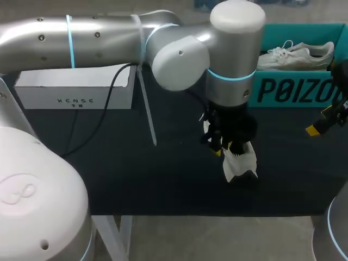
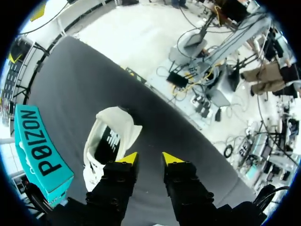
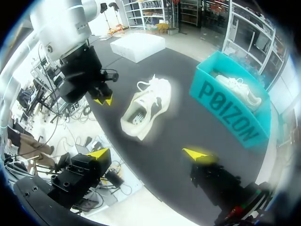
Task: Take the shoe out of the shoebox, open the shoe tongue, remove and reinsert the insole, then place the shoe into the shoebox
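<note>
Beside the shoe (image 1: 239, 164), left arm (image 1: 235, 60) pointing down, fingers (image 2: 127, 158) slightly apart

Table (image 1: 136, 174): dark covering, matt and smooth, no shine.
Shoe on the table (image 3: 143, 110): white upper, smooth with a faint sheen, perhaps leather or something like it; dark lining inside.
Shoebox (image 3: 230, 115): teal card, matt, flat walls.
White box (image 1: 76, 92): white card, matt, crisp edges.
Left arm (image 1: 109, 38): silver-grey shell, smooth, half-glossy, with soft highlights.
Left gripper (image 2: 149, 159): black matt fingers, 2 bright yellow tips, plastic by the look.
</note>
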### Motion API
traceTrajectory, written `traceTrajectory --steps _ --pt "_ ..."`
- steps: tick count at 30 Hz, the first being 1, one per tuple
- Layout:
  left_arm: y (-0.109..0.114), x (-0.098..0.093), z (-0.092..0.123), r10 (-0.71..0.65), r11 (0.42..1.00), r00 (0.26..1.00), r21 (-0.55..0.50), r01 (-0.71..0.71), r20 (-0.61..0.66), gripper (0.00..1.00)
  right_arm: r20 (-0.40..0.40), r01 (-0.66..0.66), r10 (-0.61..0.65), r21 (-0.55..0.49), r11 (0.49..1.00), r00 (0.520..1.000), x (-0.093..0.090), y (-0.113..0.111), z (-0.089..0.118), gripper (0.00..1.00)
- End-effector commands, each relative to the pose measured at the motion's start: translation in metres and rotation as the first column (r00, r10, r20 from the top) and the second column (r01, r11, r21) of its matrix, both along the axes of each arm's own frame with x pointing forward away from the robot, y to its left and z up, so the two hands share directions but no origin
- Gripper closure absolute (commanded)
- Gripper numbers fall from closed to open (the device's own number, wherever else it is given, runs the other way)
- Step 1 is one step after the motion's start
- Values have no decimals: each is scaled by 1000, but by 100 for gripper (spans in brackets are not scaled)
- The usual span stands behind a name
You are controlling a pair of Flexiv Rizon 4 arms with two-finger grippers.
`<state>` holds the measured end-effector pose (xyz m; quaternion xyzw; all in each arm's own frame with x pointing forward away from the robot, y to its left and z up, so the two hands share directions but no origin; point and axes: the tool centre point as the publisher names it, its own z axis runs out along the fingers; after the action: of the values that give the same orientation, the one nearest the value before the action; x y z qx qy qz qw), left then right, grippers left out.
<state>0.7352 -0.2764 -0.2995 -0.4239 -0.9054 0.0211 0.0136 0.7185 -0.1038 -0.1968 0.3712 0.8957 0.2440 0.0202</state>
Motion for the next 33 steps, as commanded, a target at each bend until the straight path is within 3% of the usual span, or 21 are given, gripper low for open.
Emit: traceTrajectory --steps 1,3,4,6,8,10,12,13,17,20,21,24,25,30,33 --pt "-2 15 23 -626 763 759 -63 644 178 0 2 1 -1 -1 1000 1000 -1 0 -1 0" --pt "-19 24 42 -882 453 434 76 888 182 0 2 1 -1 -1 1000 1000 -1 0 -1 0" --pt "-23 31 50 -936 314 294 79 946 195 0 2 1 -1 -1 1000 1000 -1 0 -1 0" --pt "-29 48 63 -983 173 161 161 972 86 0 2 1 -1 -1 1000 1000 -1 0 -1 0" --pt "-33 56 73 -997 74 74 140 987 5 0 2 1 -1 -1 1000 1000 -1 0 -1 0" --pt "-31 66 77 -987 148 153 97 984 -44 0 2 1 -1 -1 1000 1000 -1 0 -1 0" --pt "-24 73 74 -954 277 282 64 959 -102 0 2 1 -1 -1 1000 1000 -1 0 -1 0" --pt "-21 75 72 -948 299 302 50 953 -100 0 2 1 -1 -1 1000 1000 -1 0 -1 0" --pt "-6 70 58 -883 463 459 -10 887 -101 0 2 1 -1 -1 1000 1000 -1 0 -1 0" --pt "2 64 53 -785 617 615 -7 787 -78 0 2 1 -1 -1 1000 1000 -1 0 -1 0" --pt "4 61 51 -715 696 695 22 718 -81 0 2 1 -1 -1 1000 1000 -1 0 -1 0" --pt "7 49 46 -536 844 843 -16 536 -51 0 2 1 -1 -1 1000 1000 -1 0 -1 0" --pt "6 43 43 -484 874 873 3 485 -66 0 2 1 -1 -1 1000 1000 -1 0 -1 0" --pt "-3 9 26 -303 948 951 -117 296 -56 0 2 1 -1 -1 1000 1000 -1 0 -1 0" --pt "-3 9 26 -303 948 951 -117 296 -56 0 2 1 -1 -1 1000 1000 -1 0 -1 0"
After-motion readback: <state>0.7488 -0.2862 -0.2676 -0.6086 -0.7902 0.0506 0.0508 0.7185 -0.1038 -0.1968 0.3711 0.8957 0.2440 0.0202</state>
